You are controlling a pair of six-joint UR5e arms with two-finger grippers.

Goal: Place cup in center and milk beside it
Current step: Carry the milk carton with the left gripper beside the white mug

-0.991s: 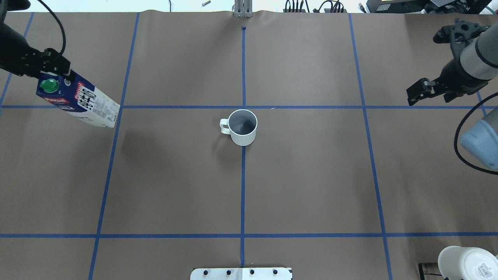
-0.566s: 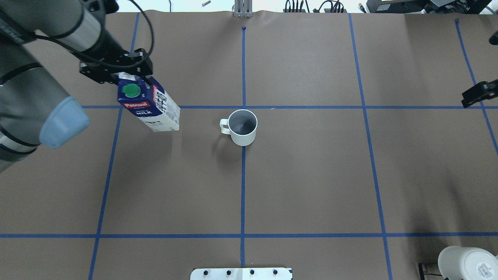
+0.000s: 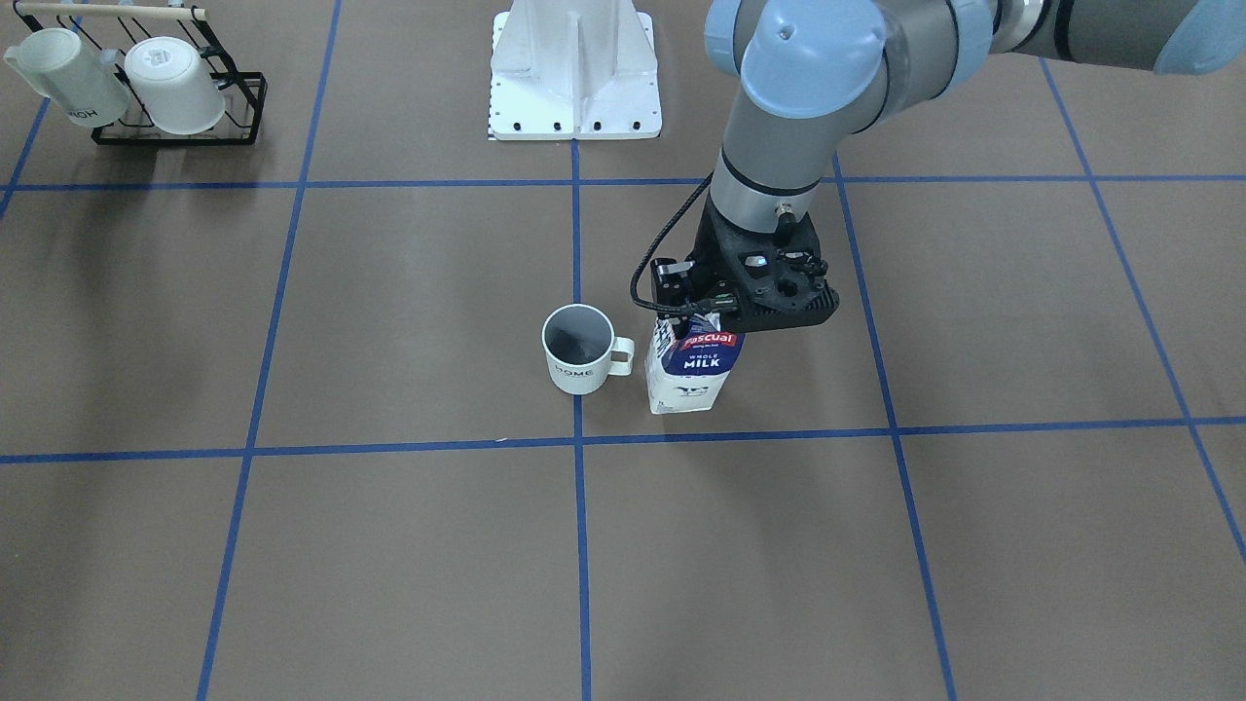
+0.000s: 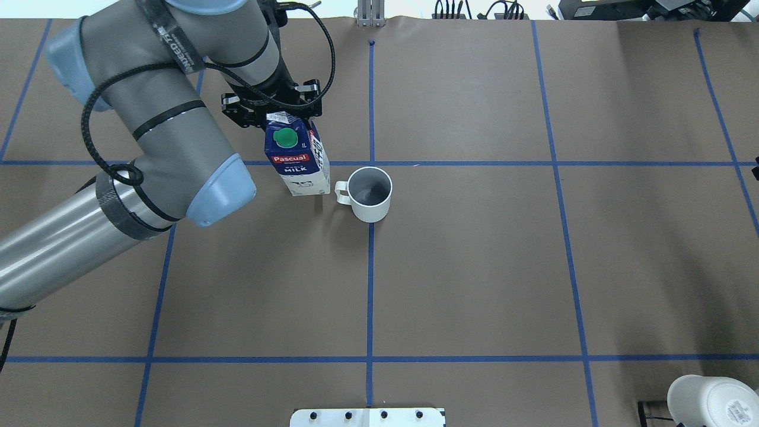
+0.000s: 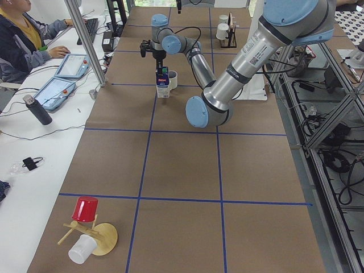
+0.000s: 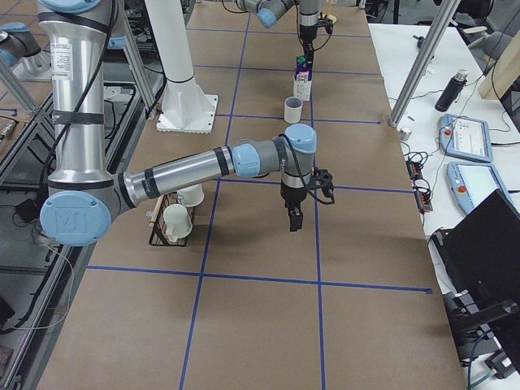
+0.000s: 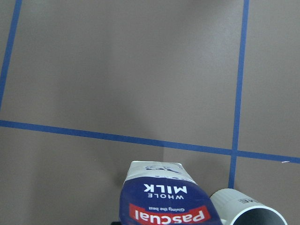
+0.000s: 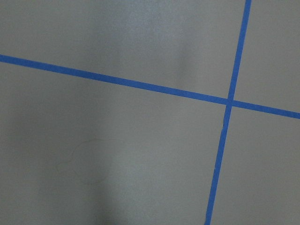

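Observation:
The cup (image 4: 370,193), a white mug with a grey inside, stands upright on the centre tape crossing, its handle towards the milk. It reads "HOME" in the front-facing view (image 3: 576,349). The milk (image 4: 296,160) is a white and dark-blue Pascual carton with a green cap, upright just left of the cup's handle. My left gripper (image 4: 274,112) is shut on the carton's top. The carton's base is at or just above the table (image 3: 686,394). My right gripper (image 6: 294,215) shows whole only in the exterior right view, over the table, so I cannot tell its state.
A black wire rack (image 3: 146,88) with two white mugs stands at the near right corner. The robot's white base plate (image 4: 367,417) is at the near edge. My left arm's elbow (image 4: 178,154) hangs over the table's left. A wooden stand with a red cup (image 5: 88,210) sits at the left end.
My left gripper has carried the milk from the far left to right beside the cup. My right arm has drawn back out of the overhead view. The cup has not moved.

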